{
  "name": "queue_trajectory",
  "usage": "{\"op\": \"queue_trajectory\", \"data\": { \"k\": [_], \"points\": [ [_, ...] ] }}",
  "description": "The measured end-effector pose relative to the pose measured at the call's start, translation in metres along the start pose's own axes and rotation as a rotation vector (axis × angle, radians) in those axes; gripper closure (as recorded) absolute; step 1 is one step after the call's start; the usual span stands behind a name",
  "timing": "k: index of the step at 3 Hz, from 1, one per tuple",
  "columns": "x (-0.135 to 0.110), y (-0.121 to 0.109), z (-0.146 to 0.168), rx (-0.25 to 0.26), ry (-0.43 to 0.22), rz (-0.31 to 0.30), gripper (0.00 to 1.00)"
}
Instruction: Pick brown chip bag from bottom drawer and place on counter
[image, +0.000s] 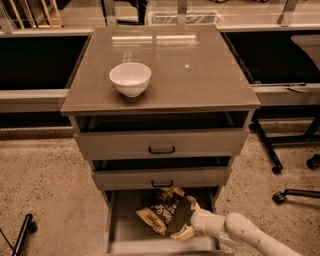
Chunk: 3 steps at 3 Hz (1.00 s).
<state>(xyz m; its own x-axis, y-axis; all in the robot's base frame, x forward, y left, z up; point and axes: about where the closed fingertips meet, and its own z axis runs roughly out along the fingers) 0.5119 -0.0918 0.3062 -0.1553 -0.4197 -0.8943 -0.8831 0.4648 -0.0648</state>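
The brown chip bag lies crinkled in the open bottom drawer, toward its back middle. My gripper reaches into the drawer from the lower right, just right of the bag. Its two tan fingers are spread apart, one near the bag's right edge and one lower by the drawer front, holding nothing. The counter is the glossy grey-brown top of the cabinet above.
A white bowl stands on the counter's left part. Two shallower drawers with dark handles are partly pulled out above the bottom drawer. Chair bases and wheels stand on the speckled floor to the right.
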Motion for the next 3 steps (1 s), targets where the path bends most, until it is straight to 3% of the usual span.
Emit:
{"op": "queue_trajectory", "data": {
  "k": [1, 2, 3],
  "points": [
    [0.023, 0.017, 0.044, -0.056, 0.037, -0.038, 0.0],
    [0.062, 0.035, 0.093, -0.05, 0.03, -0.089, 0.0],
    [0.076, 0.043, 0.12, -0.037, 0.026, -0.143, 0.0]
  ]
}}
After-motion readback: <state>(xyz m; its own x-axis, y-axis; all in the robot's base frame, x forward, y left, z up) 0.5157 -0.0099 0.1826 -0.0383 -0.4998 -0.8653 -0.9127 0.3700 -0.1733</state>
